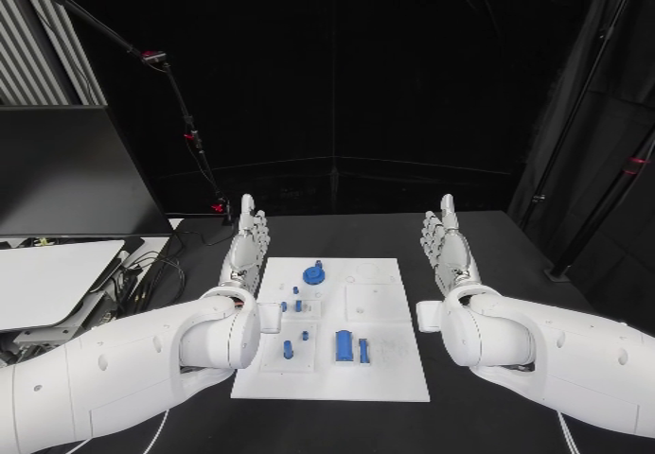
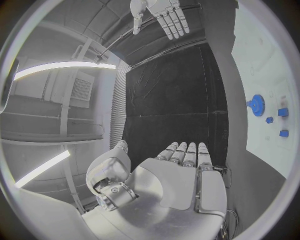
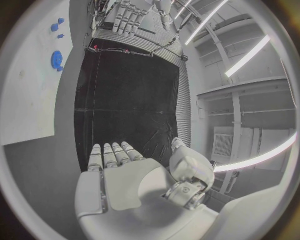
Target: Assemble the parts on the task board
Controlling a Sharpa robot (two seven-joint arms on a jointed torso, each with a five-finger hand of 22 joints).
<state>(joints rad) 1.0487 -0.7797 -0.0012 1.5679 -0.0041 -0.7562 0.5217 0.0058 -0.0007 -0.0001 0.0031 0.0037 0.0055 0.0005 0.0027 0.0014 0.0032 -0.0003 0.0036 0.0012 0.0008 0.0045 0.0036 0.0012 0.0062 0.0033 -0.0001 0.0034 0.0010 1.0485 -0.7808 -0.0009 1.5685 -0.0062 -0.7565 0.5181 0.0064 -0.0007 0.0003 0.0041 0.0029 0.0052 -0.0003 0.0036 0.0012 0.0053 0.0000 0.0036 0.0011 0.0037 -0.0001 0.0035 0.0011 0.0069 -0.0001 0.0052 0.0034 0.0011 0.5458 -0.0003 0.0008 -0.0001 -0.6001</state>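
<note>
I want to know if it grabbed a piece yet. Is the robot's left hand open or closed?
Open. The left hand holds nothing, its fingers stretched out flat beside the task board.

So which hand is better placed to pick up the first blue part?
Probably the left hand. Most blue parts lie on the left half of the task board, beside that hand. The right hand flanks the barer side. Both are open.

The left hand (image 2: 178,172) lies flat with its fingers (image 2: 187,152) straight and together, holding nothing, above the black table (image 2: 175,95). Beside it is the white task board (image 2: 262,60) with a blue gear-shaped part (image 2: 255,105) and smaller blue parts (image 2: 282,112). The right hand (image 2: 159,12) is across the table, fingers extended.
</note>
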